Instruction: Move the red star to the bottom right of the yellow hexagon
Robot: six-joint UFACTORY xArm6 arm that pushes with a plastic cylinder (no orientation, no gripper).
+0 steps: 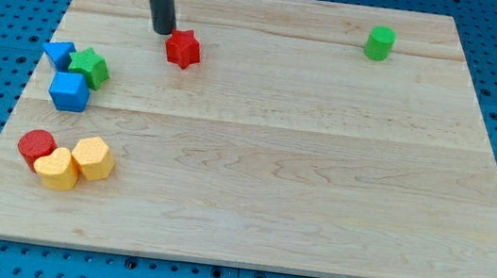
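Note:
The red star [183, 48] lies on the wooden board near the view's top, left of centre. My tip [163, 30] stands just to the upper left of the red star, close to it or touching. The yellow hexagon [93, 158] lies at the lower left of the board, touching a yellow block [57, 169] with a rounded outline to its lower left.
A red cylinder [36, 145] sits left of the yellow blocks. A blue triangle-like block [59, 52], a green star [89, 67] and a blue cube [69, 91] cluster at the left. A green cylinder [380, 43] stands at the top right. The board [319, 186] lies on blue pegboard.

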